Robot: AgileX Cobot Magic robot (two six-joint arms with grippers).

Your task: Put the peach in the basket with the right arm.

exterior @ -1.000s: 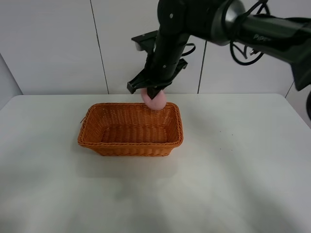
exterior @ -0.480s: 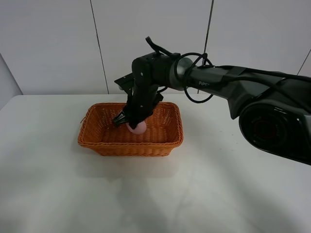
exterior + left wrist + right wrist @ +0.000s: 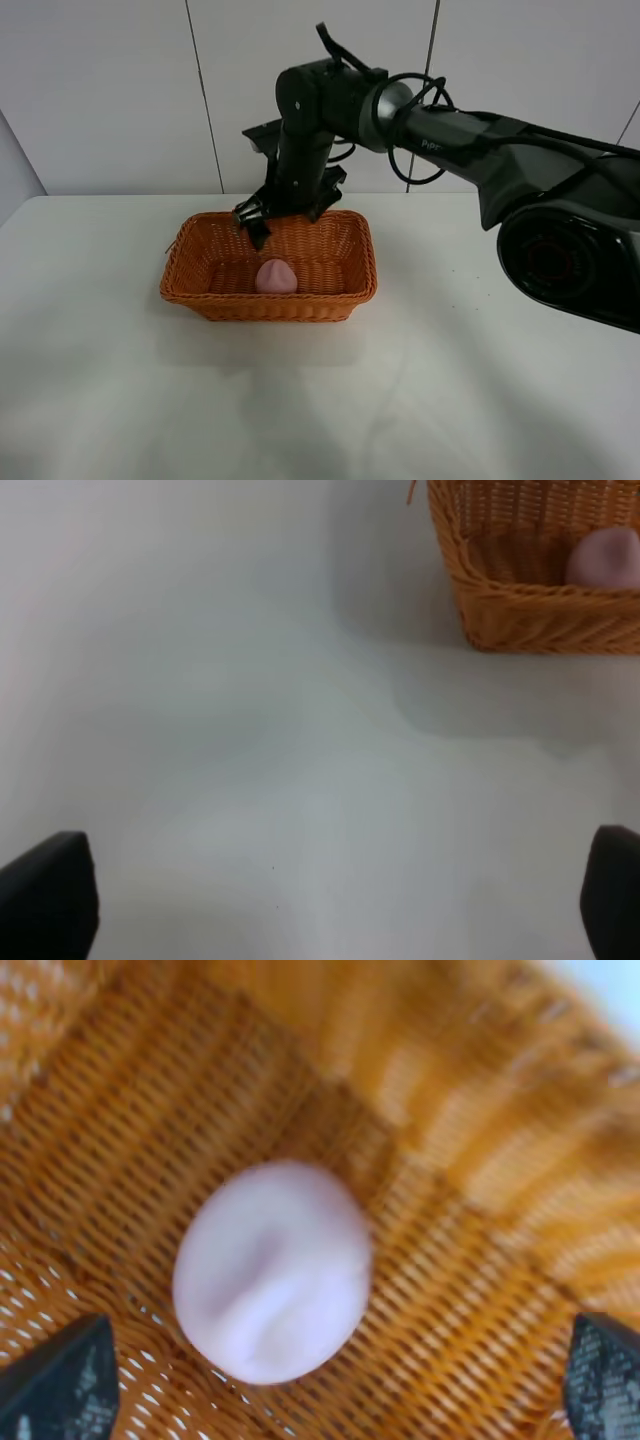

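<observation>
From high up, the right arm [image 3: 520, 150] stretches from the basket's right side across to its far rim. The forearm runs nearly level, then the wrist bends steeply down. Its gripper [image 3: 283, 222] hangs just above the basket's [image 3: 270, 300] far wall. The two fingers are spread wide, with nothing between them. One fingertip dips just below rim level at the far-left part of the basket and the other sits higher. The peach [image 3: 276, 276] lies on the basket floor, near the middle and a little toward the near wall, apart from the fingers. The basket stands on the white table [image 3: 450, 380].

In the left wrist view, the left gripper [image 3: 330, 900] is held above bare table [image 3: 250, 730], well apart from the basket [image 3: 540, 610]. Only its two dark fingertips [image 3: 45, 895] show, at opposite edges of the picture, so it stands open and empty. One corner of the basket is visible, with the peach [image 3: 605, 558] showing pale over its rim.

The right wrist view looks straight down into the basket [image 3: 450, 1210], slightly blurred. The peach [image 3: 272, 1310] rests on the woven floor. The right gripper [image 3: 332, 1385] is above it with its fingertips [image 3: 60, 1380] far apart on either side, and neither touches the fruit.
</observation>
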